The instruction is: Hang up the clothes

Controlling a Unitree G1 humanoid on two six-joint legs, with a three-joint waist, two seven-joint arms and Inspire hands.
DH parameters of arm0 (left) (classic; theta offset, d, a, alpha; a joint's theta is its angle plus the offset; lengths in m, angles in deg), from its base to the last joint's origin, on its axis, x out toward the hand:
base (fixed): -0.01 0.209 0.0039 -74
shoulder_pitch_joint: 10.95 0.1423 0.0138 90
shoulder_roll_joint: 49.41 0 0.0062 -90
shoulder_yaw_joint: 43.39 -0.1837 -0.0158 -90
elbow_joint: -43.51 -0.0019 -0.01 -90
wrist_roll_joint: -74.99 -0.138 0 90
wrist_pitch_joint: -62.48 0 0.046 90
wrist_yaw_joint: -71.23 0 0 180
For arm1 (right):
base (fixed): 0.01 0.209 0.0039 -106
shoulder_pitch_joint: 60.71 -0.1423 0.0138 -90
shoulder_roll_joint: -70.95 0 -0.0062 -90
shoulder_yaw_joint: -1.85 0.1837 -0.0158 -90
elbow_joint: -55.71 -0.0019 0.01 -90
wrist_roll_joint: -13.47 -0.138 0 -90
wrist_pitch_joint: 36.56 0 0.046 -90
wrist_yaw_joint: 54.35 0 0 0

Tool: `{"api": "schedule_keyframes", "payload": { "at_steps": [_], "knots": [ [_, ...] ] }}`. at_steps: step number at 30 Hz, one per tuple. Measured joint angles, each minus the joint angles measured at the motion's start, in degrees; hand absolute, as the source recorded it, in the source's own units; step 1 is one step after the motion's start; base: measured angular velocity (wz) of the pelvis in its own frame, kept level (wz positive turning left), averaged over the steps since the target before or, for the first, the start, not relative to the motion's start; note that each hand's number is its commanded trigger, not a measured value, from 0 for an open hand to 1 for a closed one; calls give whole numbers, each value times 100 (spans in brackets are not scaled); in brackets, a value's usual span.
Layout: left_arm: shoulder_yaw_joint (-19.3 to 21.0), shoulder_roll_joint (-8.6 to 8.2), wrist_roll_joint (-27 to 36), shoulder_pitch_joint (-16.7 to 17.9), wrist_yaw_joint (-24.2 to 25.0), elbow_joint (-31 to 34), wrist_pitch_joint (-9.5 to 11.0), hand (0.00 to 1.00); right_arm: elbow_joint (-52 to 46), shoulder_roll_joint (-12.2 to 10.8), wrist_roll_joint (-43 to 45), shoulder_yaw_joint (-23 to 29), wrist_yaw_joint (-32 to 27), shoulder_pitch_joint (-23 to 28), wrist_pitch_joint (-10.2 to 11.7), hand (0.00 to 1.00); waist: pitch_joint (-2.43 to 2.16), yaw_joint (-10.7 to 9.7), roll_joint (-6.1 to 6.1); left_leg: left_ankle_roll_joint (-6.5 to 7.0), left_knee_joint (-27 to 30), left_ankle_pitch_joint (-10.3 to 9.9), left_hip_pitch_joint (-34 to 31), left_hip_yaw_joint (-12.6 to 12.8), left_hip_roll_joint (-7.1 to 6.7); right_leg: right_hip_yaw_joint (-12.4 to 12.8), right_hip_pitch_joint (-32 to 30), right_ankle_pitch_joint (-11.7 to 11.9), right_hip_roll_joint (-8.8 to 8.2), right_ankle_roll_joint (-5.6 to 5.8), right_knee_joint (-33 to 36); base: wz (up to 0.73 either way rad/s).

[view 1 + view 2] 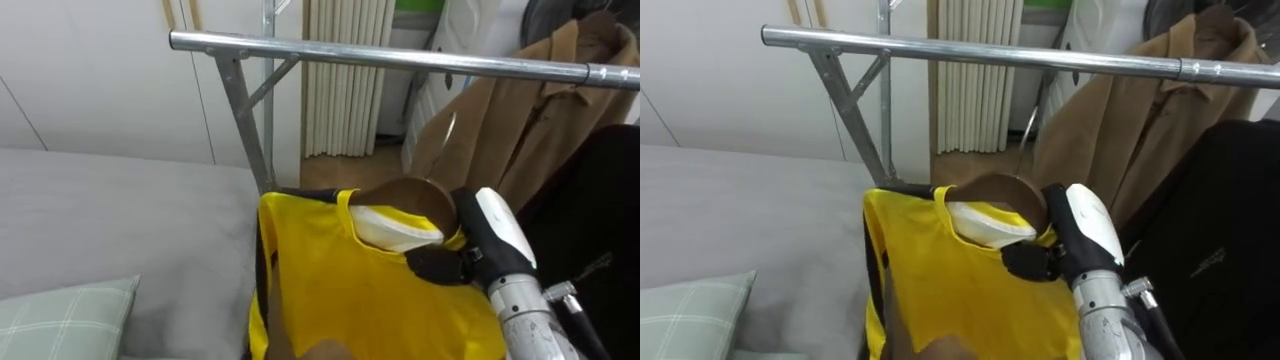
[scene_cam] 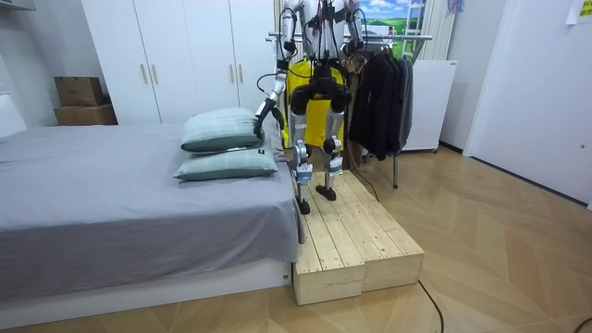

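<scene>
Yellow shirt (image 1: 370, 300) below bare steel rail (image 1: 400, 58) (coats (image 1: 540, 100) rightward), fingers (image 1: 425, 262) of right hand (image 1: 460, 262) tight on its shoulder

Yellow shirt (image 1: 370, 300) on a wooden hanger (image 1: 415, 192), under the metal rail (image 1: 400, 58).
The shirt faces front with its white inner collar showing. The hanger's curved top rises at its 12 o'clock, apart from the rail above.

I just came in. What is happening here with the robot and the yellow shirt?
The robot stands on a wooden platform beside the bed, facing a clothes rail. Its right hand grips a yellow shirt on a wooden hanger, just below the rail. The shirt is not yet hung. A tan coat and dark clothes already hang further right.
</scene>
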Motion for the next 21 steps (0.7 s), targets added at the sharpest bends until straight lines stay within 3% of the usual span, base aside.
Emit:
{"api": "schedule_keyframes", "payload": {
  "at_steps": [6, 10, 21],
  "knots": [
    [-16, 3, 2, 53, 7, -28, 87, 0, 0, 155, -116, -6, 86, -161, 0, 100, 21, 13, -37, -5, -80, 16, 47, 1, -4, 15, 15, -19, 23, -26, 5, -2],
    [-9, 65, -57, 60, 38, -22, 144, 0, -1, 265, -692, 10, 168, -210, 0, 100, 33, 5, -72, -24, -112, 27, 63, -109, -1, -65, 45, -29, 18, -48, 7, 9],
    [-2, 151, -117, 59, 168, 18, 156, 0, 2, 559, -1535, 40, 572, -641, 2, 100, 31, 12, -115, -26, -114, 28, 65, -264, 6, -189, 88, -79, 2, -104, -4, 7]
  ]
}}
